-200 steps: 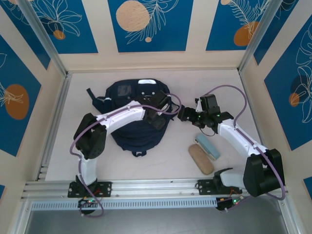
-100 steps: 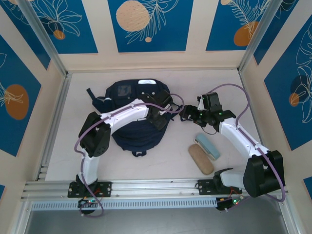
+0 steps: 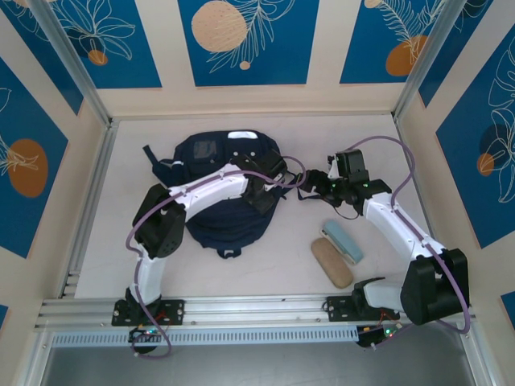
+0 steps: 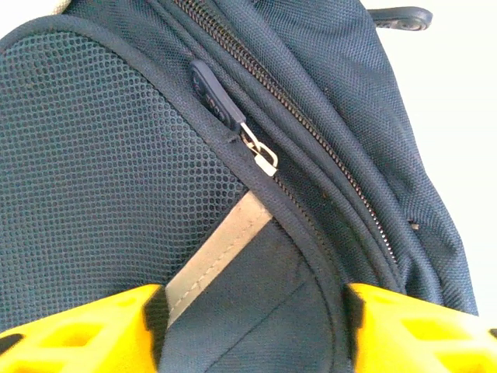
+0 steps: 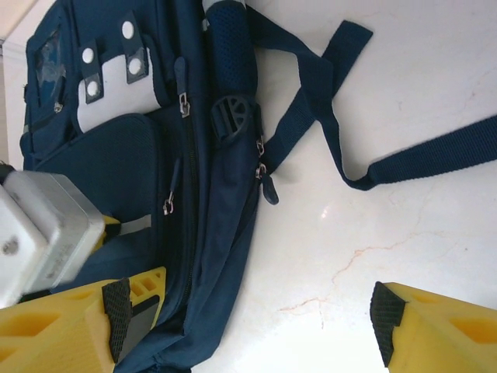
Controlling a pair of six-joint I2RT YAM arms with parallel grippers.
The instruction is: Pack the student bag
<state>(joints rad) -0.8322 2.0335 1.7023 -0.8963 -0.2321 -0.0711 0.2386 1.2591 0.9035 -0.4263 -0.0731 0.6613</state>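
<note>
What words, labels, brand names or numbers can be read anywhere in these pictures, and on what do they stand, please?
No text can be read in any view.
On the student bag, the rubber zip pull: raised marks, too faint to read.
The clear window on its front pocket: blurred, nothing legible.
The white patch: round studs only, no writing.

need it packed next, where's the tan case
In the top view, the tan case lies at the front right, beside the pale blue case, right of the backpack.
</note>
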